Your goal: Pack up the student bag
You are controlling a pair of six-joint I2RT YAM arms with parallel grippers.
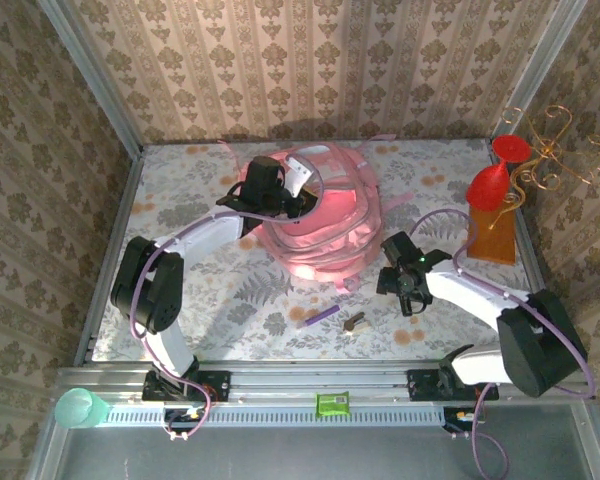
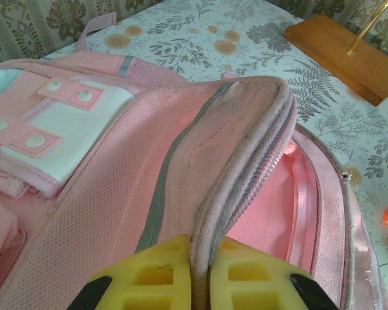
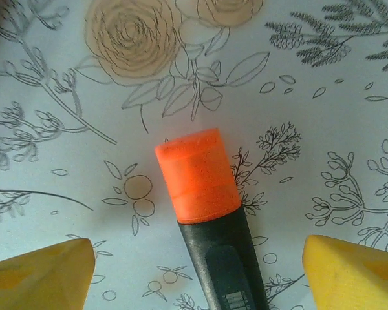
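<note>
Fingers (image 2: pixel 149 278) of the left gripper (image 2: pixel 200 274) pinch the soft pink fabric backpack's (image 2: pixel 103 194) rim; the right gripper (image 3: pixel 197 271) gapes astride an orange-capped marker (image 3: pixel 197 174).

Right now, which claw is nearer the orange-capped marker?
Right. The right claw sits open around the orange-capped marker; left claw is away, pinching the rim of the student bag.

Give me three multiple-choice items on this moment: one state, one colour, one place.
1. The left gripper is: A open; B shut on the rim of the student bag; C shut on a book.
2. The pen before the bag is: A purple; B green; C black.
3. The orange-capped marker lies: A inside the bag; B on the tablecloth between the spread fingers of the right gripper; C on a shelf.
Key: B, yellow fingers pinch the rim; A, it reads purple from above; B, cloth shows around it.
</note>
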